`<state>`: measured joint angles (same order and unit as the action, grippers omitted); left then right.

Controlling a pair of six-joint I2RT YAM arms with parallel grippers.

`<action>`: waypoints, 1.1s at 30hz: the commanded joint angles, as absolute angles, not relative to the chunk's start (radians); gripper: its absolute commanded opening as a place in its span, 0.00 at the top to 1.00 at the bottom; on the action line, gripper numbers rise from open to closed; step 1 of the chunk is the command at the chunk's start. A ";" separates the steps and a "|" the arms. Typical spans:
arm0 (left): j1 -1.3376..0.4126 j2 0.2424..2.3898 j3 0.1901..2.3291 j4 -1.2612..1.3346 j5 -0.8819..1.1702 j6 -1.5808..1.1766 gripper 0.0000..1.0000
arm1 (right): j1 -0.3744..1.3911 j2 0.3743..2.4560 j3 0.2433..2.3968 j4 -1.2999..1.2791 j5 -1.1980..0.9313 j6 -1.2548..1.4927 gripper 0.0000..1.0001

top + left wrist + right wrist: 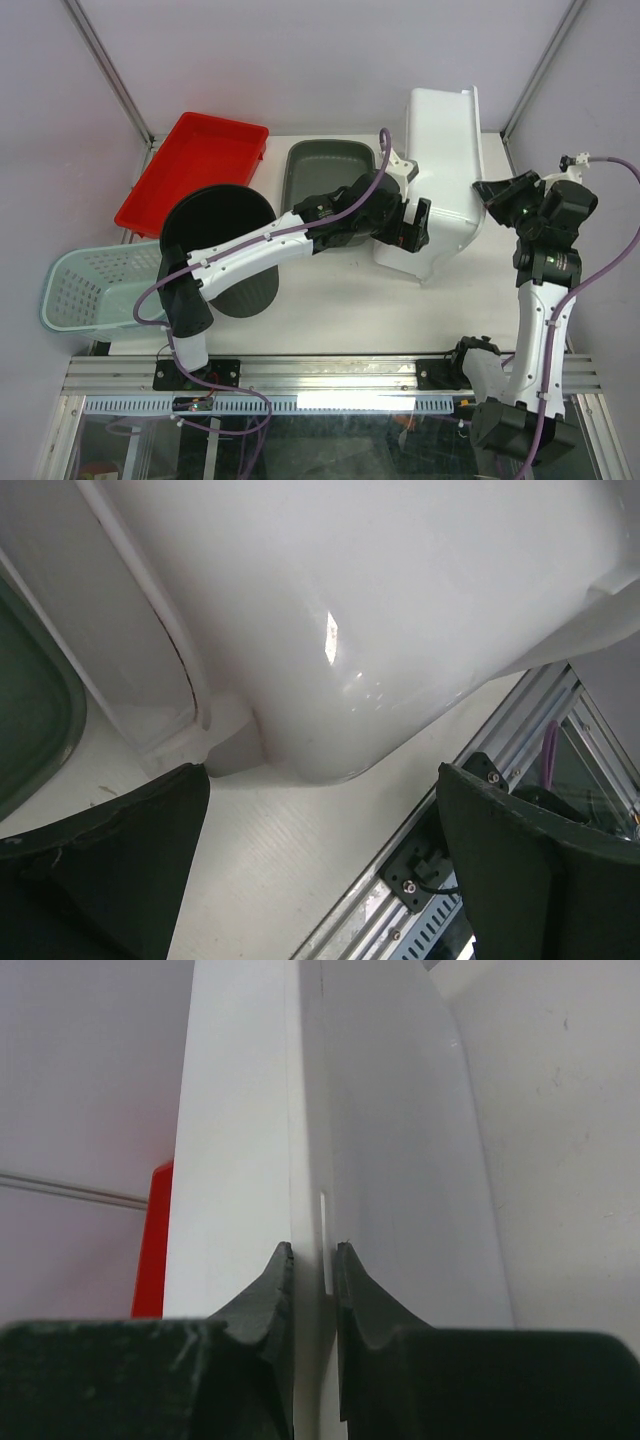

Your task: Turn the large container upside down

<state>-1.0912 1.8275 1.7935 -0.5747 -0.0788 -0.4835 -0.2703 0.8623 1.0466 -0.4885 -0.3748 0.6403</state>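
Observation:
The large white container (440,170) stands tipped up on its side at the back right of the table, its rounded lower corner resting on the surface. My right gripper (487,192) is shut on its thin rim; the right wrist view shows both fingers pinching the rim (310,1110), with the gripper (313,1255) centred on it. My left gripper (415,225) is open beside the container's lower left side. In the left wrist view the container's smooth wall (400,610) fills the top, and the gripper (325,780) has bare table between its spread fingers.
A dark grey tub (325,165) sits just left of the container and shows at the left edge of the left wrist view (30,710). A black bin (225,240), a red tray (195,170) and a teal basket (90,285) stand further left. An aluminium rail (330,375) runs along the near edge.

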 commanded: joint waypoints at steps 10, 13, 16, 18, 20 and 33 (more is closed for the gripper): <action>-1.110 1.809 1.843 -0.512 0.022 -0.480 0.01 | -0.526 0.809 0.937 -0.146 -0.778 0.918 1.00; -1.113 1.813 1.852 -0.512 0.030 -0.478 0.01 | -0.567 0.854 0.953 -0.224 -0.804 0.768 1.00; -1.115 1.816 1.859 -0.511 0.041 -0.479 0.01 | -0.568 0.950 1.040 -0.413 -0.793 0.521 1.00; -1.117 1.819 1.862 -0.509 0.049 -0.479 0.01 | -0.557 1.008 1.104 -0.563 -0.666 0.391 1.00; -1.117 1.823 1.867 -0.507 0.054 -0.480 0.01 | -0.535 1.037 1.147 -0.636 -0.535 0.314 1.00; -1.121 1.826 1.851 -0.490 0.077 -0.493 0.01 | -0.525 1.073 1.189 -0.720 -0.148 0.271 0.51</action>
<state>-1.1130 1.8328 1.8301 -0.5522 0.0406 -0.4828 -0.5232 1.0763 1.1442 -0.7044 -0.2829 0.2871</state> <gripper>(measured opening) 0.990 0.417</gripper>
